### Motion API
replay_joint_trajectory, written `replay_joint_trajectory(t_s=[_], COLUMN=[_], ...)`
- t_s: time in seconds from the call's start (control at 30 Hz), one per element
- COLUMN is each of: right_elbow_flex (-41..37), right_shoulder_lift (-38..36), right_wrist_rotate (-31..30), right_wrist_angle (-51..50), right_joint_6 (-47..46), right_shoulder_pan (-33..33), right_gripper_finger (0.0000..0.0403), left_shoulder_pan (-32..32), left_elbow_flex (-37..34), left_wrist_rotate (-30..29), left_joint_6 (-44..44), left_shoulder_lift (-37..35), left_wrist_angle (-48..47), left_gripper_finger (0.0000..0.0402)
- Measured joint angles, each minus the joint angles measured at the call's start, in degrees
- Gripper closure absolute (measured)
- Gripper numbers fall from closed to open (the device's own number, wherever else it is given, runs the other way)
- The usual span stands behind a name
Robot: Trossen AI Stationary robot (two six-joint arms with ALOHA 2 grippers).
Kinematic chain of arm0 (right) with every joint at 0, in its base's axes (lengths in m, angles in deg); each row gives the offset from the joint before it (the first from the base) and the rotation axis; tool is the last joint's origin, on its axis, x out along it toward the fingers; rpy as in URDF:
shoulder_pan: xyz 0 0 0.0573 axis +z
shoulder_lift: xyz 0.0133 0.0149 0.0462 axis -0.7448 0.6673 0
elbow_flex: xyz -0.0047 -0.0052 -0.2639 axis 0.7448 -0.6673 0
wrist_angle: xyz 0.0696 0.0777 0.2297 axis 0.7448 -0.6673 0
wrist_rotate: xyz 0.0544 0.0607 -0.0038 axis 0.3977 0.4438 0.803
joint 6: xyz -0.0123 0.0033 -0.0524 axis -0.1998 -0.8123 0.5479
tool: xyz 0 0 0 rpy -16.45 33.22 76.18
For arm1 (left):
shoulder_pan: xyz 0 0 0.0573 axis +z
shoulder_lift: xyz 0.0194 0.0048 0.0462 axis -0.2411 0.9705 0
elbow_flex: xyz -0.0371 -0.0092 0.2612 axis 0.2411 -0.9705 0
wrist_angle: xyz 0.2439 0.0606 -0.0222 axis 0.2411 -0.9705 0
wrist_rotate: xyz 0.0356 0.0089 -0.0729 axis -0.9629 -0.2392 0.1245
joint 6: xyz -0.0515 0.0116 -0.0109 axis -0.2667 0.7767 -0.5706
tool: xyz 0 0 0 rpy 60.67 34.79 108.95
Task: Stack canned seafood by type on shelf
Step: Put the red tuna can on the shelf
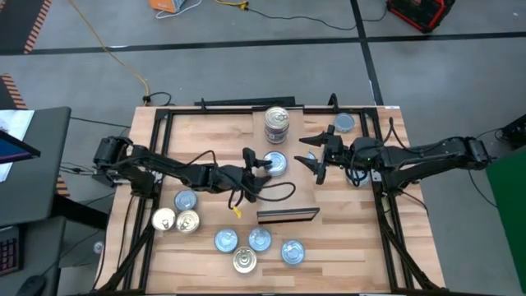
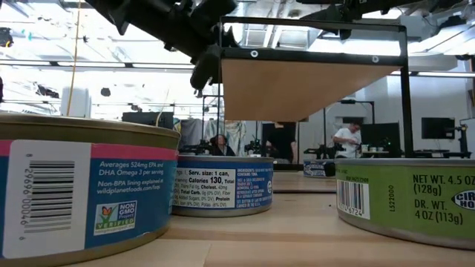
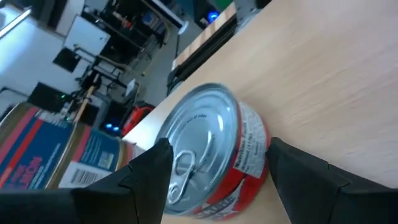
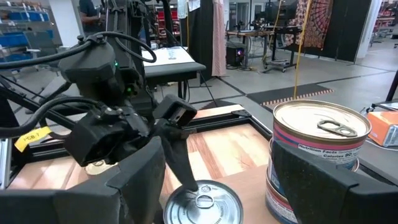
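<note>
While a silver-topped tin [image 1: 275, 163] lies flat at mid-desk, the left claw [image 1: 261, 164] straddles it with fingers [image 3: 140, 180] spread on either side and not yet pressed against its wall, and the right claw [image 1: 313, 153] hangs open just beside it, bare wood between them. Behind it rises a stack of tins [image 1: 277, 125] near the far edge of the desk [image 1: 345, 238]; seven tins [image 1: 234, 234] sit loose along the near side, one more [image 1: 345, 123] at the far right corner.
</note>
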Motion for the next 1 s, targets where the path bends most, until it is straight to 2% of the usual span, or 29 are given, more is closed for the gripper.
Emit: replay_joint_trajectory(t_s=[0.2, 0.43, 0.63, 0.7, 0.83, 1.0], right_elbow_flex=[0.00, 0.00, 0.00, 0.00, 0.00, 0.00], right_shoulder_lift=[0.00, 0.00, 0.00, 0.00, 0.66, 3.03], right_wrist_rotate=[0.00, 0.00, 0.06, 1.84, 7.63, 7.87], right_wrist_angle=[-0.14, -0.16, -0.27, -1.71, -6.49, -6.65], right_joint_6=[0.00, 0.24, 0.27, 0.42, 2.48, 5.30], right_shoulder_pan=[0.00, 0.00, 0.00, 0.00, 1.02, 3.35], right_gripper_finger=[0.0085, 0.0085, 0.0085, 0.0085, 0.0085, 0.0085], left_shoulder_pan=[0.02, -0.72, -1.05, -1.49, -3.00, -3.40], left_elbow_flex=[-0.13, -0.13, -0.13, -0.13, -0.13, -0.15], left_wrist_rotate=[-7.08, -8.18, -14.03, -15.36, -13.73, -10.65], left_joint_6=[1.32, 0.44, -0.25, -1.38, -3.28, -8.97], left_shoulder_lift=[-0.17, -0.37, -0.39, -0.41, -2.73, -9.53], left_wrist_angle=[4.03, 4.03, 4.07, 4.06, 3.06, -3.46], left_gripper_finger=[0.0150, 0.0150, 0.0150, 0.0150, 0.0150, 0.0150])
